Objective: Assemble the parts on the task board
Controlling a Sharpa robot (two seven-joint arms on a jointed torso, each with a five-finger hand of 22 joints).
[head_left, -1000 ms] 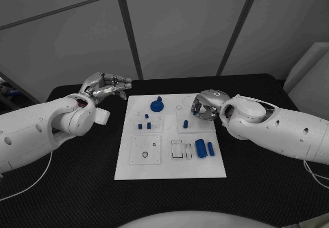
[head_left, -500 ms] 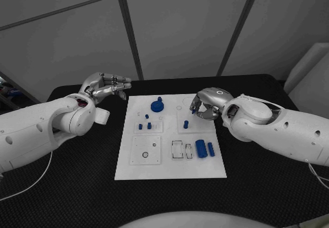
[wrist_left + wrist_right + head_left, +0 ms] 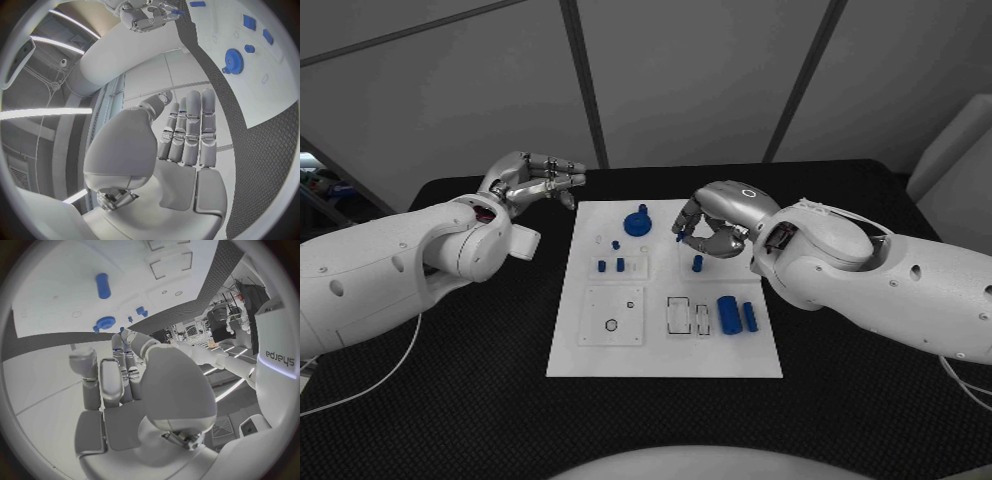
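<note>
Left hand (image 3: 531,181) hovers with fingers together; right hand (image 3: 711,222) curled, possibly pinching something.

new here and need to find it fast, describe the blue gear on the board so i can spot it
Start at the white board in the middle of the black table and go to its far end, between the two hands. The blue gear lies there, a little toward the robot's left. It is the one round, flat blue piece with a knob on top; the other blue parts are small pegs or long bars.

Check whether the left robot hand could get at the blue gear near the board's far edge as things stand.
Probably yes. The left robot hand hovers off the task board's far left corner, holding nothing, with bare board between it and the blue gear. The right robot hand sits on the gear's other side.
</note>
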